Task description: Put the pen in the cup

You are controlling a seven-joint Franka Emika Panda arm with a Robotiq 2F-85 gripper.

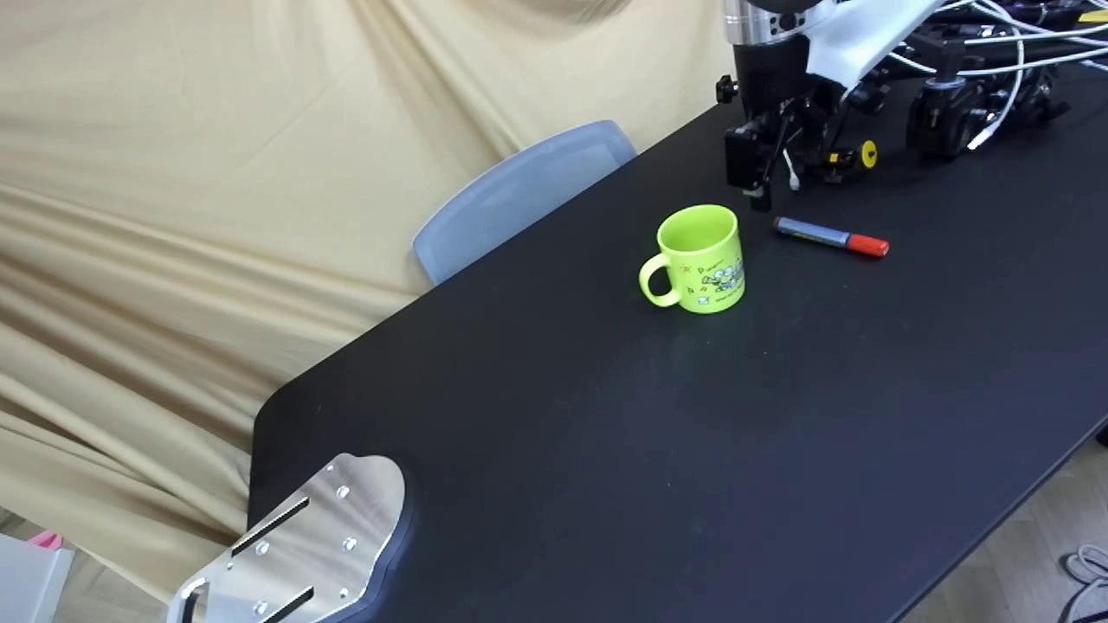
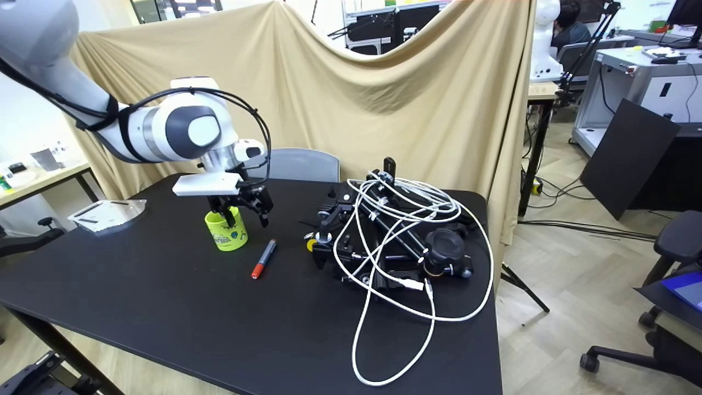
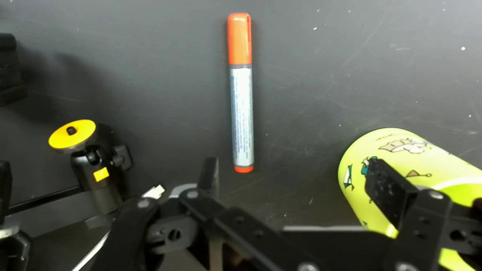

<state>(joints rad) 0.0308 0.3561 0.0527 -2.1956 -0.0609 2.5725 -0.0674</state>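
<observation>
Black gripper [image 3: 299,184] foremost in the wrist view, jaws parted wide, red-capped pen [image 3: 242,113] lying near it on the dark table [image 1: 589,450], lime-green mug [image 1: 710,264] standing upright near the pen, black equipment [image 2: 445,245] farther along, tan curtain [image 2: 406,109] hanging behind in the exterior views.

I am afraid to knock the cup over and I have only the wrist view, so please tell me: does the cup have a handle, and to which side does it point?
Observer: Yes. In an exterior view, the cup has its handle on the side facing away from the pen.
Operator: Thank you. In my picture the cup looks slanted. Is it standing?
Observer: It stands upright on the table, as both exterior views show.
Operator: And which things lie near the yellow disc, outside my picture?
Observer: In an exterior view, a heap of black gear with white cable looped over it.
</observation>
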